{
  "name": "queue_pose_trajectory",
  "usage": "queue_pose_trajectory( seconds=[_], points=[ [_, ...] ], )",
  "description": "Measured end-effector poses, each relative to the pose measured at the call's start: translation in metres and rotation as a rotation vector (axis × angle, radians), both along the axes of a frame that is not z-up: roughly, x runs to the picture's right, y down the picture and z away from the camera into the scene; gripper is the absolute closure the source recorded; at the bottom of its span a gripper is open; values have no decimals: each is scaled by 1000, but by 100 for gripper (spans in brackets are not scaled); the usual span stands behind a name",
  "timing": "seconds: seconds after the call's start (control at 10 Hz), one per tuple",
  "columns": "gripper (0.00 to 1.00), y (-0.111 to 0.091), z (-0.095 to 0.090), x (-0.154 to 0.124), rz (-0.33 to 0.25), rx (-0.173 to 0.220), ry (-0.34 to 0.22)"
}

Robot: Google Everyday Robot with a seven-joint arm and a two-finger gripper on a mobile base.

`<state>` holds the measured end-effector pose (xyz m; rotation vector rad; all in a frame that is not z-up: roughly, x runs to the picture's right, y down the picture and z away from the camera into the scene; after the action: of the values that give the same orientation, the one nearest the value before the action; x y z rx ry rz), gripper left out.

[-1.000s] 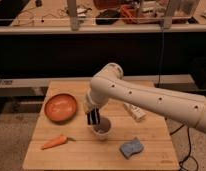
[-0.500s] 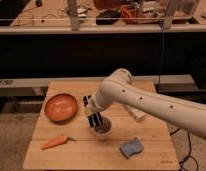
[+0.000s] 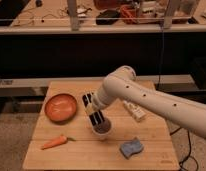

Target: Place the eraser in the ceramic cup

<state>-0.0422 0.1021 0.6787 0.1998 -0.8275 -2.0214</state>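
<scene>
The small white ceramic cup point(image 3: 102, 130) with a dark inside stands on the wooden table point(image 3: 76, 155), near the front middle. My gripper point(image 3: 96, 119) points down right over the cup, its tip well above the cup's rim. A whitish oblong block point(image 3: 134, 111), possibly the eraser, lies on the table just right of my arm, apart from the cup. I cannot see whether anything is held in the gripper or lies inside the cup.
An orange bowl point(image 3: 61, 107) sits at the table's left. A toy carrot point(image 3: 56, 142) lies at the front left. A blue sponge point(image 3: 131, 148) lies at the front right of the cup. A bench with clutter stands behind.
My arm's upper part has swung to the right. The gripper has stayed over the cup and risen slightly. The objects on the table have not moved.
</scene>
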Motion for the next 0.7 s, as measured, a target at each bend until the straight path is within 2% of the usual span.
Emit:
queue_pose_trajectory(
  seconds=[0.3,0.7],
  points=[
    [99,4,-3,6,-94,64,-78],
    [99,15,3,6,-157,143,-213]
  ],
)
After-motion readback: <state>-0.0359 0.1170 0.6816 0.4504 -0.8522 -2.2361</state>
